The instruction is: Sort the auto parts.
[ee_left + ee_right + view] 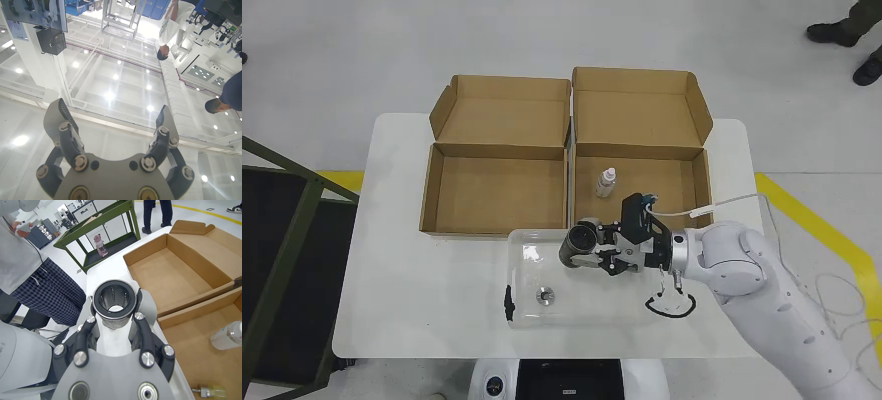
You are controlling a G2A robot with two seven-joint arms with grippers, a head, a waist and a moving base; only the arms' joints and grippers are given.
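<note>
My right gripper point(584, 250) point(115, 306) is shut on a black and metal cylindrical linear bearing point(579, 238) point(114, 300), held open end up above the far edge of a clear plastic tray point(527, 315). A small round metal part point(545, 295) lies in the tray, and a black piece point(508, 303) sits at its left edge. My left gripper point(112, 111) is open, holds nothing and faces the ceiling.
Two open cardboard boxes stand behind the tray. The left box point(494, 195) point(170, 272) holds nothing I can see. The right box point(682, 185) point(189, 336) holds a small clear bottle point(606, 182) point(226, 335) and a metal fitting point(208, 391). A green cart point(282, 250) stands left of the table.
</note>
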